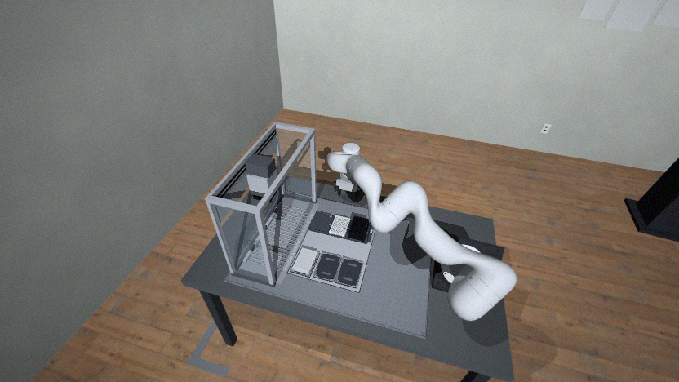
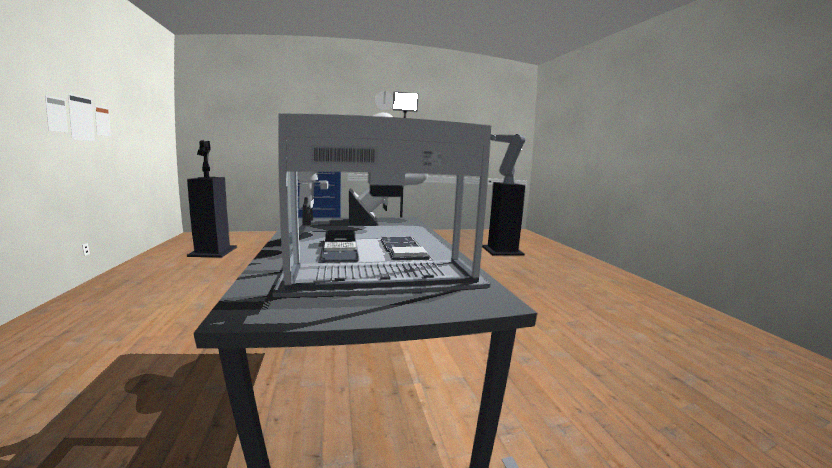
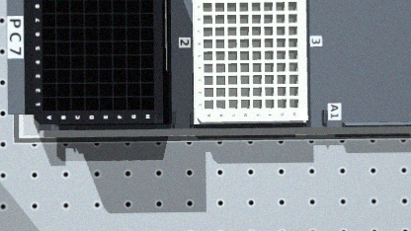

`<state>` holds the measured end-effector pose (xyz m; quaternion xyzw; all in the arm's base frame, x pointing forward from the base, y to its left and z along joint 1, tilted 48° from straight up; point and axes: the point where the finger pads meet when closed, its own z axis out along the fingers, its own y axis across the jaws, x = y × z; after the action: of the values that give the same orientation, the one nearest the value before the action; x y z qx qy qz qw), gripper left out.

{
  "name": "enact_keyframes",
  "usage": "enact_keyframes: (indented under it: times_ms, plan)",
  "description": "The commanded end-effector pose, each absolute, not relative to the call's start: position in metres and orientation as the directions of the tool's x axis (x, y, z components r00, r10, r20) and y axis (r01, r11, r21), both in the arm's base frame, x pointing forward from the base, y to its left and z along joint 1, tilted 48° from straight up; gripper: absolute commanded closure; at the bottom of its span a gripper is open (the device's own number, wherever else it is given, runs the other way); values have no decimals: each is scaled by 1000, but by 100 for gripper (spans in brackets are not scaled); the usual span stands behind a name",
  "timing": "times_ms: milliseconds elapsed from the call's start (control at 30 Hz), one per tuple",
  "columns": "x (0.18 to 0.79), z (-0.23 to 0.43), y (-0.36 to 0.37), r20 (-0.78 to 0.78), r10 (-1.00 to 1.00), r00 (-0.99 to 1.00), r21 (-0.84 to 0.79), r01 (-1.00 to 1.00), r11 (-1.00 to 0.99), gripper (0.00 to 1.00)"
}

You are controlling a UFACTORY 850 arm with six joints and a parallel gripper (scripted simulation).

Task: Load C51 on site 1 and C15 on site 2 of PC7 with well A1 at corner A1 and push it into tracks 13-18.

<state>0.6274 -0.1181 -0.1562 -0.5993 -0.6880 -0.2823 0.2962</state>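
The carrier PC7 (image 1: 331, 221) lies on the apron in front of the rails. In the wrist view its label PC7 (image 3: 15, 37) is at the left. The black deep-well block C51 (image 3: 99, 59) sits on site 1. The white 96-well plate C15 (image 3: 250, 61) sits on site 2. Site 3 (image 3: 366, 59) is bare, with an A1 mark (image 3: 334, 111) at its corner. The pale plate C16 (image 1: 303, 259) sits in nest S3. My gripper (image 1: 344, 183) is open and empty. It hangs above the table beside the carrier's long edge; its fingers do not show in the wrist view.
Nests S2 (image 1: 326, 265) and S1 (image 1: 349, 271) are empty dark trays next to C16. The glass-framed instrument (image 1: 261, 199) stands over the loading rails (image 1: 280, 233), with a grey head inside. A perforated plate (image 3: 247, 188) lies below the gripper.
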Motion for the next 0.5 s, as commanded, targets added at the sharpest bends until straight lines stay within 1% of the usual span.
enact_keyframes:
  times_ms: [0, 300, 333, 467]
  plan:
    - [629, -151, -124, 745, 658, -107, 35, 992, 121, 0]
    - [629, -151, -124, 745, 658, -107, 35, 992, 121, 0]
    - [624, -149, -123, 746, 662, -74, 10, 995, 99, 18]
    - [606, -142, -117, 741, 669, 59, -89, 996, 11, 18]
